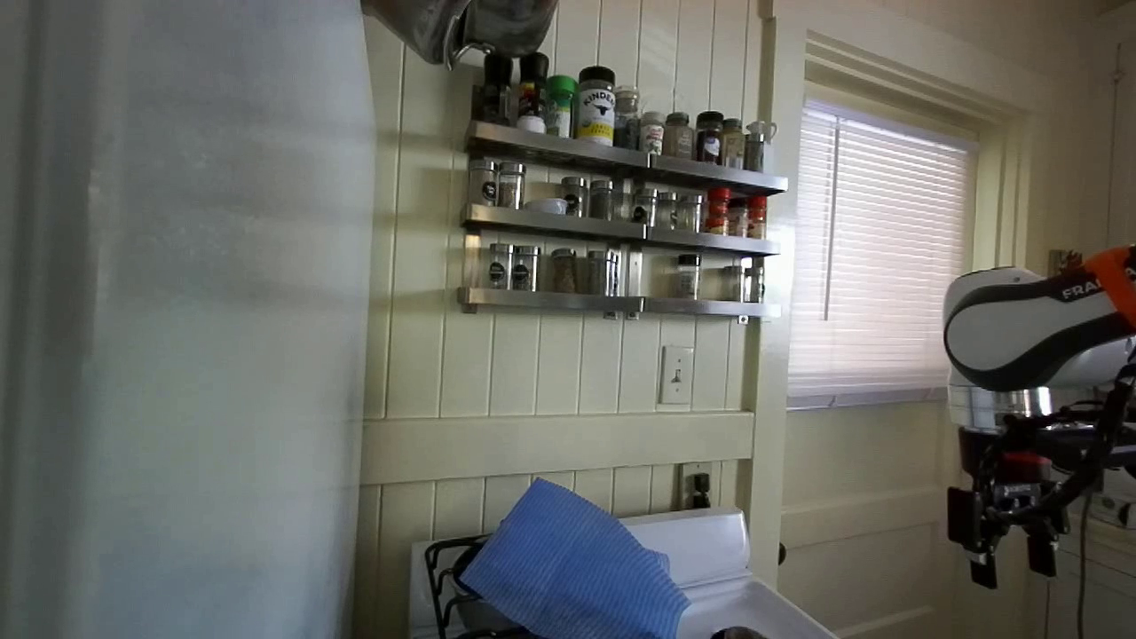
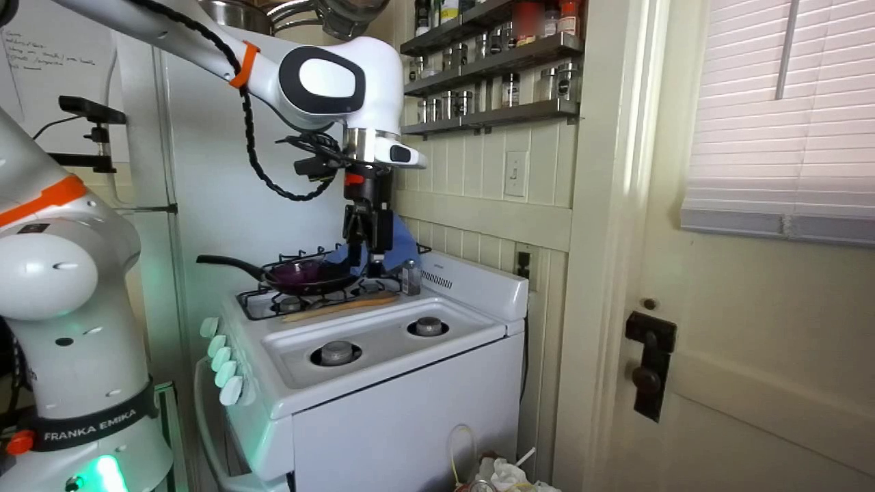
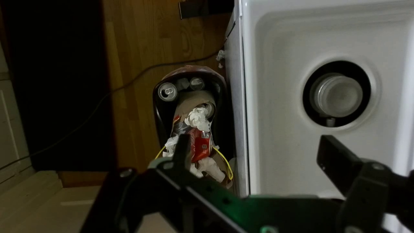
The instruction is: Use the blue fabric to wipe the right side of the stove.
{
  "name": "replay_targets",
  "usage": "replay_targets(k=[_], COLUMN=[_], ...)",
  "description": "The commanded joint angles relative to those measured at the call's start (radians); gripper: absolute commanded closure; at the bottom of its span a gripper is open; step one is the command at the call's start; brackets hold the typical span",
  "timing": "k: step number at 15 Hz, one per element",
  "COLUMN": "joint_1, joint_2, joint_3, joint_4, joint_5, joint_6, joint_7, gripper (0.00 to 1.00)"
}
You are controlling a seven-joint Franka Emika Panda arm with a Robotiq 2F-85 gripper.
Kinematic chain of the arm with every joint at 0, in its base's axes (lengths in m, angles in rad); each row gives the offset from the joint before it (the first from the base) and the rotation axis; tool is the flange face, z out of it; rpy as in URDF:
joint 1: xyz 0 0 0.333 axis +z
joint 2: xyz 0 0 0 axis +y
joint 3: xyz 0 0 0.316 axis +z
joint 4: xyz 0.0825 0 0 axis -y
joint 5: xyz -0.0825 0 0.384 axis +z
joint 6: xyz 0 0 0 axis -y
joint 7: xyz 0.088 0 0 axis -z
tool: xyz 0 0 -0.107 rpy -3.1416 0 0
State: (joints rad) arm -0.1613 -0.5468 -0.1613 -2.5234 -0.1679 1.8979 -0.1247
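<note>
The blue fabric [image 1: 577,568] lies draped and creased over the far left part of the stove [image 1: 697,537], by the back edge. Part of the fabric [image 2: 405,239] is hidden behind my gripper [image 2: 366,260] in an exterior view. On its right side the white stove [image 2: 403,389] has no grates, only two bare burner heads. High above that side's outer edge, my gripper [image 3: 257,147] hangs pointing down in the wrist view, fingers wide apart and nothing between them. The fabric is out of the wrist view. In an exterior view my gripper [image 1: 1013,564] appears well apart from the fabric.
A frying pan [image 2: 311,277] sits on the left grates, its handle toward the front. Beside it lie a wooden utensil [image 2: 340,307] and a small shaker [image 2: 411,277]. A full trash bin [image 3: 158,119] stands against the stove's right wall. Spice shelves [image 1: 555,220] hang above.
</note>
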Motion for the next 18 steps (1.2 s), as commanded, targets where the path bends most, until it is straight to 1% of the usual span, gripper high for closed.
replay_targets(k=[1, 12, 13, 16, 18], joint_1=[0.001, 0.001, 0.006, 0.056, 0.098], joint_2=[0.000, 0.000, 0.005, 0.013, 0.019], joint_3=[-0.001, -0.001, 0.001, 0.021, 0.053], joint_4=[0.002, 0.002, -0.002, -0.006, -0.010], joint_5=[0.000, 0.000, -0.002, 0.029, 0.039], joint_6=[-0.002, -0.002, 0.021, 0.105, 0.156], joint_7=[0.000, 0.000, -0.005, -0.029, -0.036], gripper=[0.00, 0.00, 0.00, 0.00, 0.00])
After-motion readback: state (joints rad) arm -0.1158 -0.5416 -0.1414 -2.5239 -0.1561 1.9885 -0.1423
